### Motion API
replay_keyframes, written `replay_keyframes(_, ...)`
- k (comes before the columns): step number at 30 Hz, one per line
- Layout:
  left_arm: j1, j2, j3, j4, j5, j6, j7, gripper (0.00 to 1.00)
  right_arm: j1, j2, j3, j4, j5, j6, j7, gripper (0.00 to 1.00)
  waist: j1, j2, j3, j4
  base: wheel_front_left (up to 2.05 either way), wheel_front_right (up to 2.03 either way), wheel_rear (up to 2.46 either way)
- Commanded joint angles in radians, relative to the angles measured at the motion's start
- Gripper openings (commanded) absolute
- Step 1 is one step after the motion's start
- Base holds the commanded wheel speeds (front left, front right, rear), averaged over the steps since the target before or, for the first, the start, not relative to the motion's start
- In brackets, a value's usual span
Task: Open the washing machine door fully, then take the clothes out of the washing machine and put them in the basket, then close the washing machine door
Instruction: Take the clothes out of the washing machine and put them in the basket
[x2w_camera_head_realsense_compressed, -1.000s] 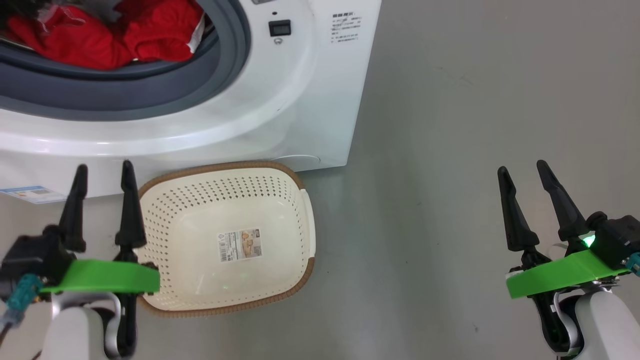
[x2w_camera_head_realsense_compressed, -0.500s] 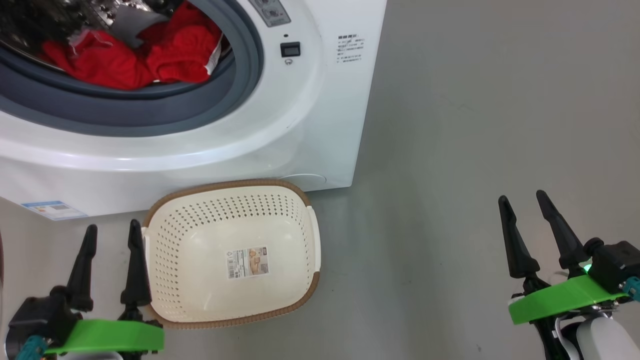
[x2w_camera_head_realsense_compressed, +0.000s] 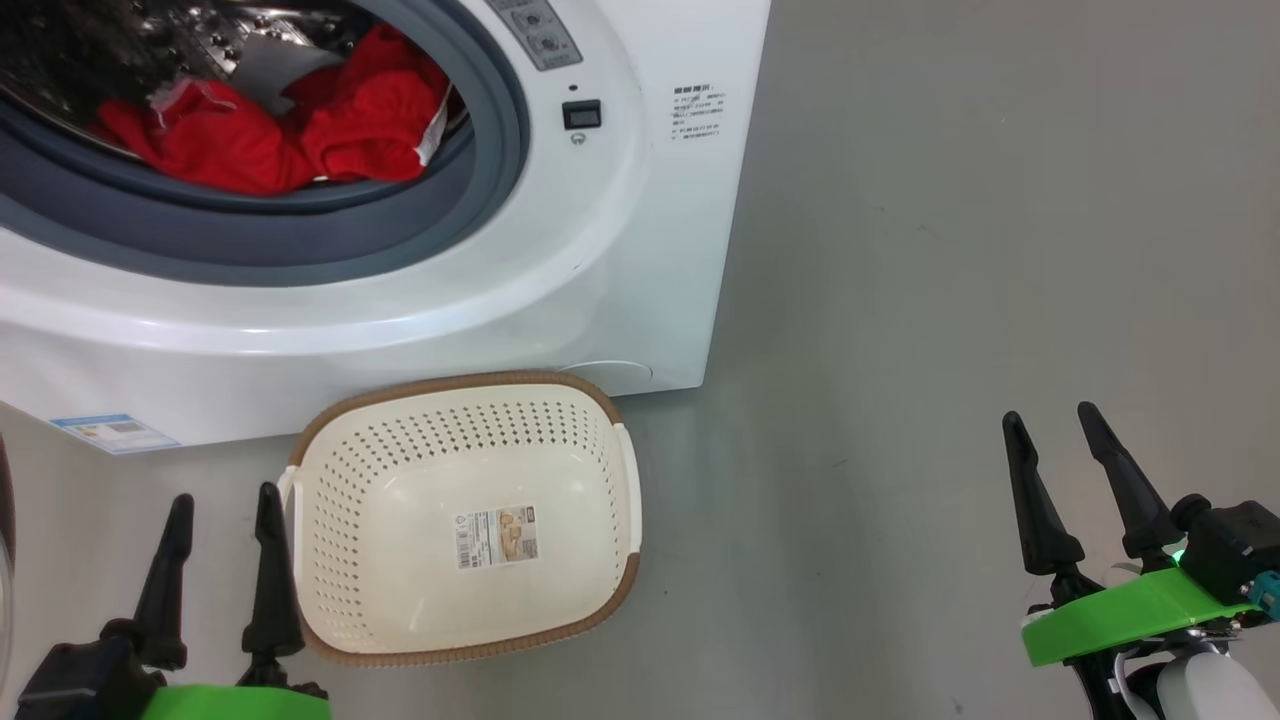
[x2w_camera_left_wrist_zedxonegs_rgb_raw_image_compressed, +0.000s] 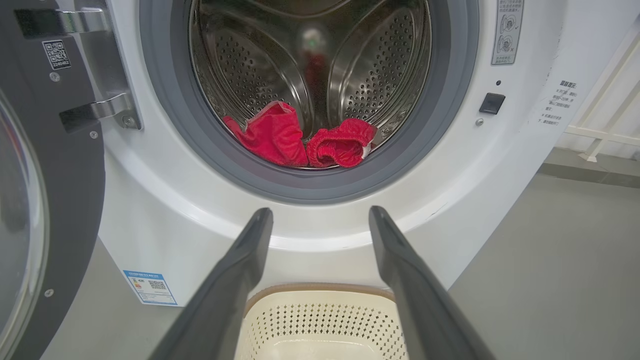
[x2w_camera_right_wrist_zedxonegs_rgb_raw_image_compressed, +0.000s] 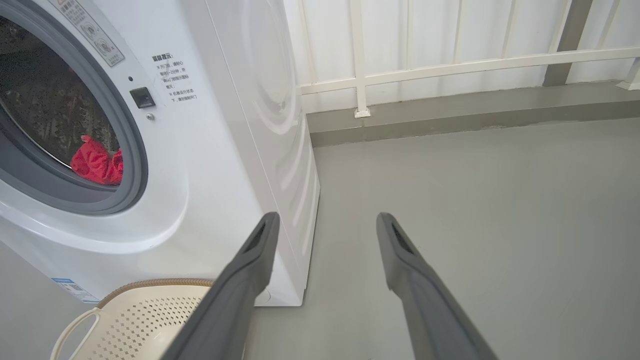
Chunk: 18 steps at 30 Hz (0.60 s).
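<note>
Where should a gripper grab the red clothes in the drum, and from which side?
Probably pinch the bunched ridge of the red clothes, reaching straight in through the open front, over the grey rubber ring. They lie heaped low in the drum, folds standing up toward the opening.

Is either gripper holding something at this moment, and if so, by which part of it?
Nothing is held. The left gripper and the right gripper both have open, empty jaws; the clothes lie in the washing machine.
</note>
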Motion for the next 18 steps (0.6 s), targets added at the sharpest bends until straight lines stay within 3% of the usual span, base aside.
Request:
replay_keyframes(1, -0.001, 0.018, 0.026, -0.03, -0.002, 0.007, -0.005, 1.0, 0.004, -0.009, 0.017, -0.024, 0.002, 0.007, -0.006, 1.0, 0.0, 0.0, 0.003, 0.0, 0.0, 0.0, 0.0)
replay_keyframes(9, -0.069, 0.018, 0.011, -0.01, 0.028, -0.003, -0.005, 1.0, -0.011, -0.005, 0.019, -0.031, 0.0, 0.007, -0.006, 1.0, 0.0, 0.0, 0.033, 0.002, 0.0, 0.0, 0.0)
replay_keyframes(18, -0.3, 0.03, 0.028, 0.081, 0.075, -0.027, -0.005, 1.0, -0.051, 0.006, 0.036, -0.039, 0.0, 0.007, -0.006, 1.0, 0.0, 0.0, 0.107, -0.026, 0.0, 0.0, 0.0)
